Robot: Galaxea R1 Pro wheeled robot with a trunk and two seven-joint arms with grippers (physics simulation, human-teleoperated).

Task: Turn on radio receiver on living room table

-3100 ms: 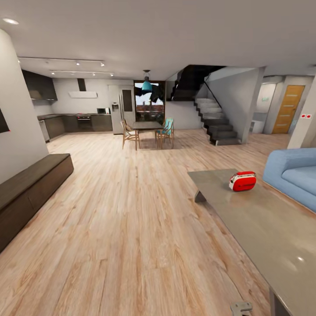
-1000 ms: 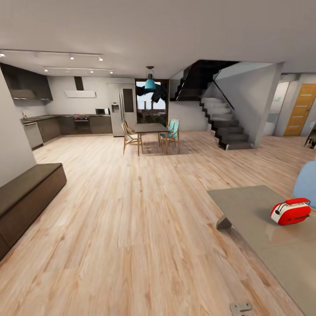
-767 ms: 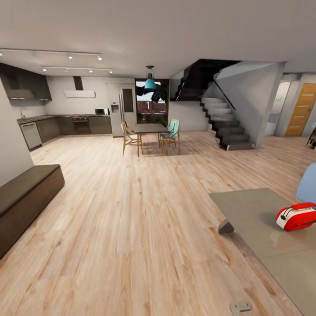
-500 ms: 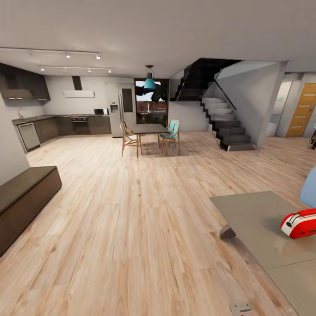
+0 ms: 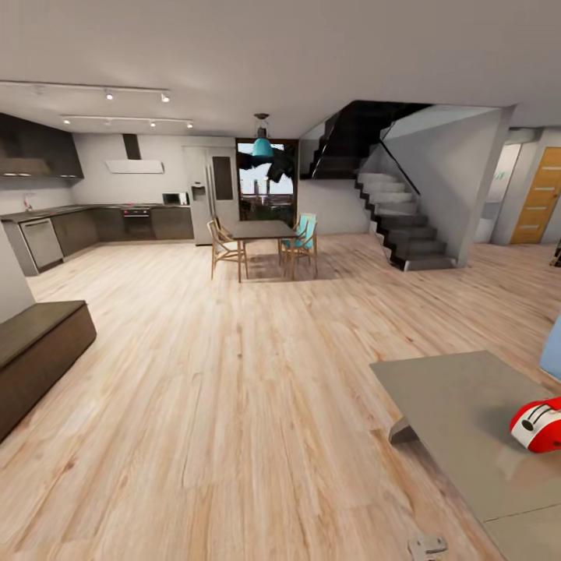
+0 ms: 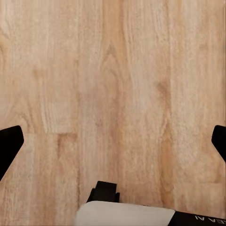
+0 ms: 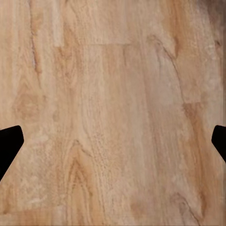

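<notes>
Both sets of jaws stand spread wide with nothing between them: the left gripper (image 6: 113, 136) and the right gripper (image 7: 113, 141) each show only dark fingertips at the two sides of their wrist views, hanging over bare wood plank floor (image 5: 234, 389). Compared with three seconds ago the whole head view has shifted, so the camera has moved rather than the things: the radio receiver (image 5: 539, 424), which sat well inside the picture, now lies cut off at the right border, and the blue sofa (image 5: 553, 347) has shrunk to a sliver. The radio receiver rests on the table (image 5: 460, 397) toward the table's right side, back from its near edge, its white trim and round dial facing the camera. The dark bench (image 5: 35, 354) stands well apart along the left wall. Farther off stand a dining table (image 5: 261, 230) with chairs under a teal pendant lamp (image 5: 262, 148), a dark kitchen (image 5: 117, 218), a staircase (image 5: 405, 226) and an orange door (image 5: 539, 195). White letters on the left arm's casing, reading roughly "AI", are cut off in the left wrist view; no other writing can be read.
</notes>
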